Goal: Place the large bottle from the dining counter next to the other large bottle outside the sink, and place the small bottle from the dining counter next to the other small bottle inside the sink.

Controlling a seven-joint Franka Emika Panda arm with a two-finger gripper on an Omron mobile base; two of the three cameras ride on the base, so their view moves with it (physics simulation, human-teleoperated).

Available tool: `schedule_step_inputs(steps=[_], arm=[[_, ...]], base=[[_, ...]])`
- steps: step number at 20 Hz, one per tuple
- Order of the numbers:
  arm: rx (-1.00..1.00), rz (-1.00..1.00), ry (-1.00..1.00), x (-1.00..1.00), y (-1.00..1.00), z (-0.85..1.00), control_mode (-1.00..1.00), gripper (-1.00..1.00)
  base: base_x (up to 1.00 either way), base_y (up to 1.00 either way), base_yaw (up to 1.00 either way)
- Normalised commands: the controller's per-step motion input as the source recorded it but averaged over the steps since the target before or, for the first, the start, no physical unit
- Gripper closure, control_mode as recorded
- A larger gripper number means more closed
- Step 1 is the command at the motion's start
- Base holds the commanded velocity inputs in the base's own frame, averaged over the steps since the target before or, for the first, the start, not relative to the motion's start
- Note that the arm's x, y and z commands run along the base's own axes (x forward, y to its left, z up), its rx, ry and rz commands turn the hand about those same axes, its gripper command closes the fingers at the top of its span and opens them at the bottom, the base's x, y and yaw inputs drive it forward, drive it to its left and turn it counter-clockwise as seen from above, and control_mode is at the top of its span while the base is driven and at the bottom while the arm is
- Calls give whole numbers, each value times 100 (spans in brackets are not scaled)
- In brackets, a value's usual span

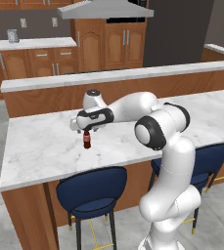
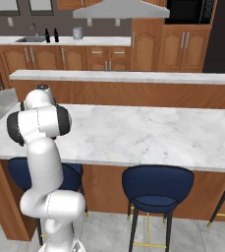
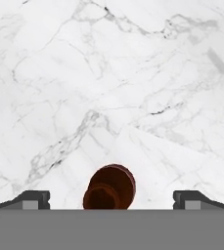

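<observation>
Claw (image 3: 111,199): standing wide apart, its two dark tips (image 3: 33,199) showing at the lower left and lower right of the hand view, gripping nothing.
Bottle (image 1: 87,139): standing upright on the marble slab, left of centre in the left base view; a small brown one with a red band around its middle and a dark cap.
Bottle from above (image 3: 109,187): sitting at the bottom centre of the hand view, between the two tips and apart from both, its round dark top facing the camera.
Hand: hanging straight over the bottle in the left base view, its underside just above the cap.
Desk (image 1: 45,146): stretching across the middle of both base views, white-grey marble over a brown wood base, with a raised wooden ledge running behind it.
Arm (image 1: 165,146): rising from the lower right of the left base view and reaching left over the desk.
Stools (image 1: 90,193): tucked under the near edge of the desk, blue-cushioned.
Sink (image 2: 29,39): lying in the far worktop at the upper left of the right base view, with a silver tap behind it.
Far bottles (image 2: 51,35): two dark ones standing just right of the sink on that worktop; too small to tell their sizes apart.
</observation>
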Motion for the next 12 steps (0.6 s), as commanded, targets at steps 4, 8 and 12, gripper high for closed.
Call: schedule_step_inputs(steps=[4, 8, 12], arm=[[0, 0, 0, 0, 5, 0, -100, -100], [0, 0, 0, 0, 0, 0, -100, -100], [0, 0, 0, 0, 0, 0, -100, 100]], base=[[0, 0, 0], [0, 0, 0], [0, 0, 0]])
